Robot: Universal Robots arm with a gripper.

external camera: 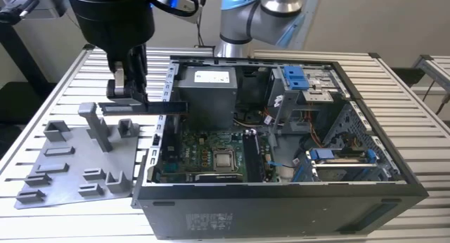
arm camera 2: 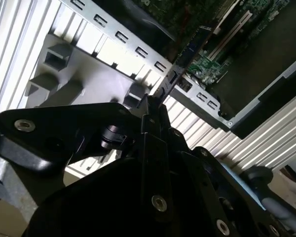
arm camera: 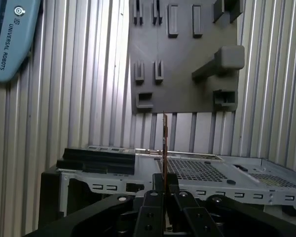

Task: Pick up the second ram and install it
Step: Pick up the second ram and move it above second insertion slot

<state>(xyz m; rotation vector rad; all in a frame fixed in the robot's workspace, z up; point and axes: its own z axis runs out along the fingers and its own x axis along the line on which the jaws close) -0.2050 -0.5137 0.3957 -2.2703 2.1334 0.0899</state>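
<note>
My gripper (external camera: 128, 99) is shut on the second ram (external camera: 151, 107), a slim dark stick held level in the air. The stick hangs above the gap between the grey fixture plate (external camera: 70, 169) and the left wall of the open computer case (external camera: 163, 95), and its far end reaches over that wall. In the second wrist view the ram (arm camera 2: 185, 57) runs edge-on from the fingertips (arm camera 2: 147, 107) toward the motherboard. In the first wrist view the ram (arm camera: 165, 143) stands as a thin edge above the gripper (arm camera: 165, 190). The long memory slots (external camera: 254, 157) lie on the motherboard beside the processor socket (external camera: 225, 159).
The case (external camera: 281, 211) sits on a slatted table, with a power supply (external camera: 207, 90) at the back and blue drive brackets (external camera: 295, 77) on the exterior view's right. Upright grey blocks (external camera: 98, 124) rise from the fixture plate below the gripper.
</note>
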